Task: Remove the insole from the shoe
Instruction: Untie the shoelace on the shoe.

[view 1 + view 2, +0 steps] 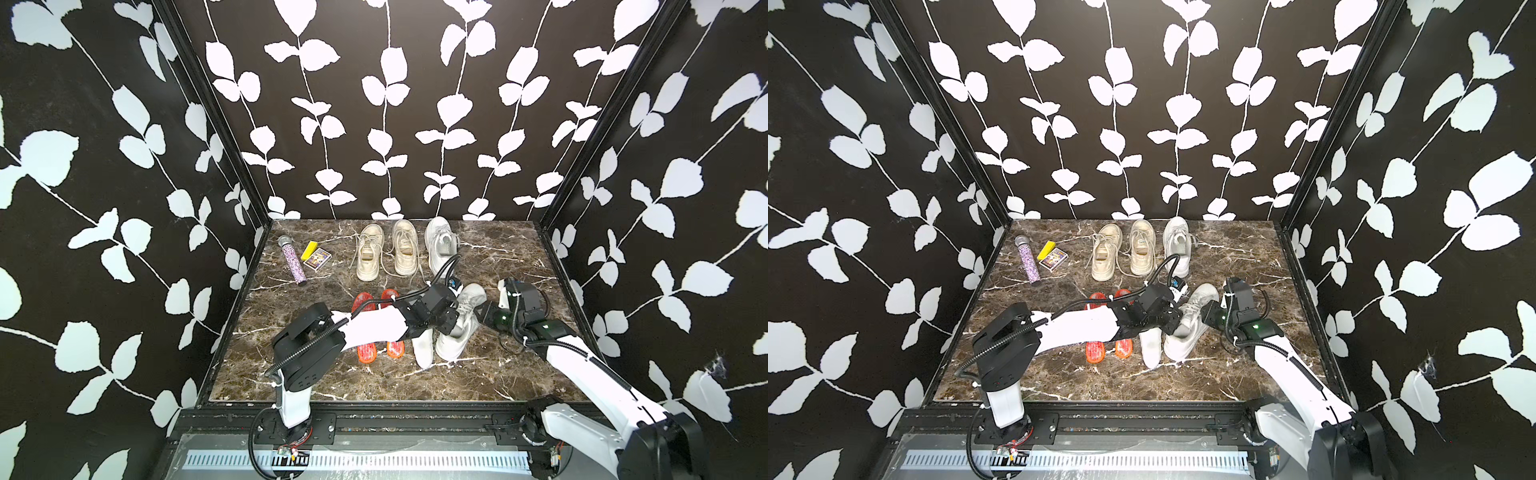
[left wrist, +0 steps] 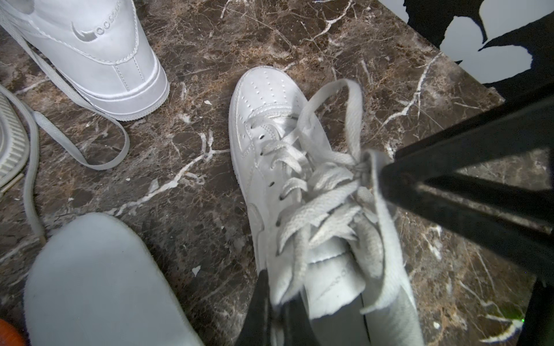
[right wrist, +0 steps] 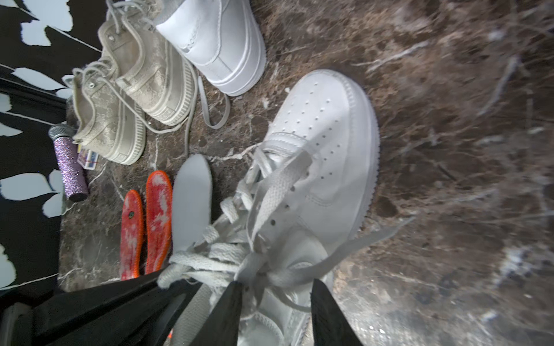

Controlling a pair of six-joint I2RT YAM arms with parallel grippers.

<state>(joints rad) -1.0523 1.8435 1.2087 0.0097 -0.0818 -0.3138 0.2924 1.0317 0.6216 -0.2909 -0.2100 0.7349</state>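
Top view: shoe (image 1: 463, 328) toe rearward-right

Heel of rear white shoe (image 2: 99, 54): embossed swoosh-type mark (image 2: 85, 34), followed by a short row of small raised characters, not legible. Tongue of laced white shoe (image 2: 269, 119): faint imprint, unreadable. Card box (image 1: 317, 260): printed face, lettering too small. Beige shoe (image 1: 1143, 249): dark tongue label, unreadable. No word can actually be read

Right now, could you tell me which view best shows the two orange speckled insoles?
The right wrist view: both orange speckled insoles lie nearly unobstructed. In both top views the left arm crosses their middles; the left wrist view catches only an orange sliver.
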